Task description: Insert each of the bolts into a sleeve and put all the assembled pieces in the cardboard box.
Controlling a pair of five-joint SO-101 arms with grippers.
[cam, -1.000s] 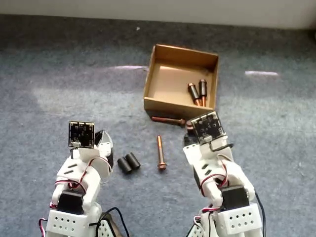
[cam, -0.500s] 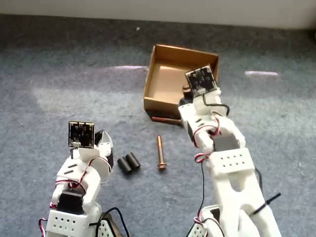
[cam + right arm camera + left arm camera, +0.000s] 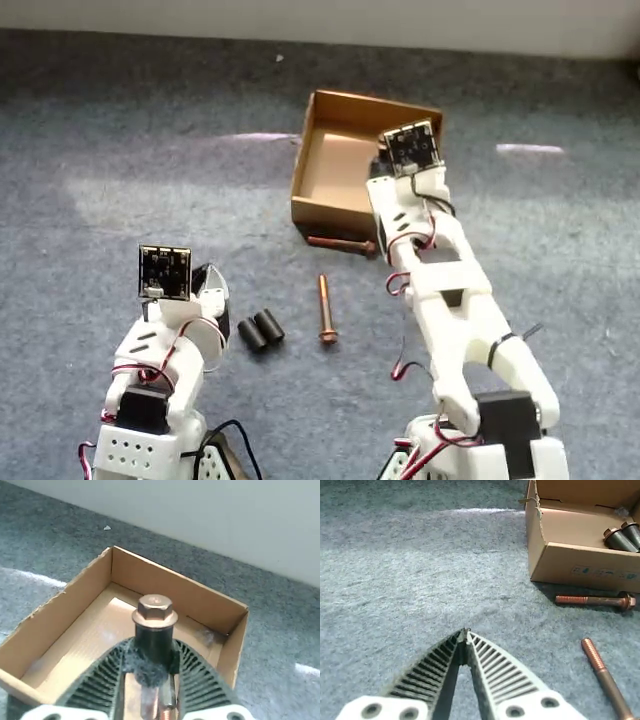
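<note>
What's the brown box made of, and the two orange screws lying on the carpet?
The box looks like cardboard: dull brown, thin walls, a frayed corner. The bolt by the box and the bolt farther from it look like metal, probably with a coppery coating: they glint and have fine threads.

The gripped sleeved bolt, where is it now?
Right wrist view: the sleeved bolt is held by the right end effector above the cardboard box.
</note>
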